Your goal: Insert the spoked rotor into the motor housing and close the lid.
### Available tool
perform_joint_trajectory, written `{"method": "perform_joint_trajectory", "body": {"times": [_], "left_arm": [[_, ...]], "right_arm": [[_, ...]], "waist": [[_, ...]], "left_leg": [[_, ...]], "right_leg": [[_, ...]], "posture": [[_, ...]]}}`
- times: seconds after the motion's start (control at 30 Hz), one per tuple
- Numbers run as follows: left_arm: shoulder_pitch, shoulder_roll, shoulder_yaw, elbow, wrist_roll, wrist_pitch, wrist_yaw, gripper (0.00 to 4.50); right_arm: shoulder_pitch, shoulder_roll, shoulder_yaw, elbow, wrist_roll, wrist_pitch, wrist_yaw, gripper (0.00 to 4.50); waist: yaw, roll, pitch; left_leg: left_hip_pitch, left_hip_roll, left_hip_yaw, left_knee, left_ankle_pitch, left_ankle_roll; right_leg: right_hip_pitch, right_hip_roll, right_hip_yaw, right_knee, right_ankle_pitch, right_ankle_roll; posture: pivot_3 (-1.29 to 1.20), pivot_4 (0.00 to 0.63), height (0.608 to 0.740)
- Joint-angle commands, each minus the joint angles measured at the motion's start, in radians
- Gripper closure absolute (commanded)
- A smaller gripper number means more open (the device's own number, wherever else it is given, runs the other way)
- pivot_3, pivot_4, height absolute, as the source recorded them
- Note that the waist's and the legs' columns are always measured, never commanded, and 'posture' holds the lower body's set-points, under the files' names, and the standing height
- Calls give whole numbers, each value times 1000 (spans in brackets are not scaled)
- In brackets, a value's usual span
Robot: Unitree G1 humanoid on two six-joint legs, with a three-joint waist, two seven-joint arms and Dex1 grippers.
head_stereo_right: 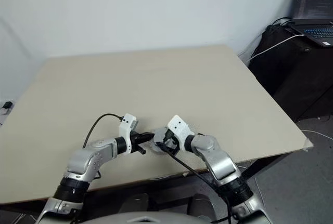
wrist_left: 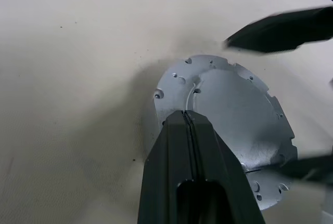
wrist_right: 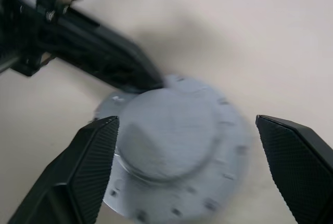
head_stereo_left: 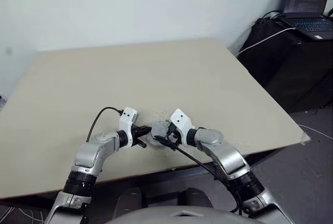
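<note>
The lid (wrist_right: 174, 146) lies plain grey face up on the table (head_stereo_left: 156, 73), near its front edge. The left gripper (wrist_left: 188, 117), fingers pressed together, touches the lid's rim. Opposite it, the right gripper (wrist_right: 187, 156) straddles the lid, jaws spread wide, gripping nothing.

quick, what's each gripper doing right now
left gripper: shut, tips resting on the lid, nothing held.
right gripper: open wide around the lid, not gripping.

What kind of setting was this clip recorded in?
Probably an office or lab corner: a large plain beige wooden table against a bare white wall, with an open black laptop on a dark side stand.
</note>
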Motion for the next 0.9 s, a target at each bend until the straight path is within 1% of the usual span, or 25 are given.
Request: {"method": "perform_joint_trajectory", "body": {"times": [0.03,0.1,0.2,0.33,0.63,0.9], "left_arm": [[7,-10,-14,7,6,13,9,4500],[7,-13,-17,8,7,12,10,4500],[6,-16,-22,5,8,12,7,4500],[4,-12,-29,4,12,12,1,4500],[-9,-3,-34,7,19,12,-10,4500],[-3,0,-31,-4,21,10,-12,4500]], "right_arm": [[22,-5,-39,-120,34,26,-13,25],[48,8,-78,-160,65,51,-34,25],[111,101,-206,-179,150,136,-119,25],[167,189,-293,-196,234,246,-184,25],[185,303,-380,-189,402,434,-250,25],[146,348,-454,-111,470,476,-304,25]], "waist": [[-1,0,0],[0,0,0],[2,-1,0],[1,-1,0],[-1,0,0],[-2,0,0]], "left_leg": [[0,0,0,-1,0,0],[0,0,0,-3,0,-1],[0,0,-1,-4,0,-1],[0,0,0,-3,0,-1],[0,0,-1,-3,-1,-1],[0,0,-1,-4,-1,-1]], "right_leg": [[0,0,0,-1,0,0],[0,1,0,-2,0,0],[0,2,-1,-3,0,-1],[1,2,-1,-3,0,0],[1,2,0,-3,0,0],[1,2,0,-3,0,0]], "posture": [[0,0,740],[0,0,740],[0,0,740],[0,0,740],[0,0,740],[0,0,740]]}}
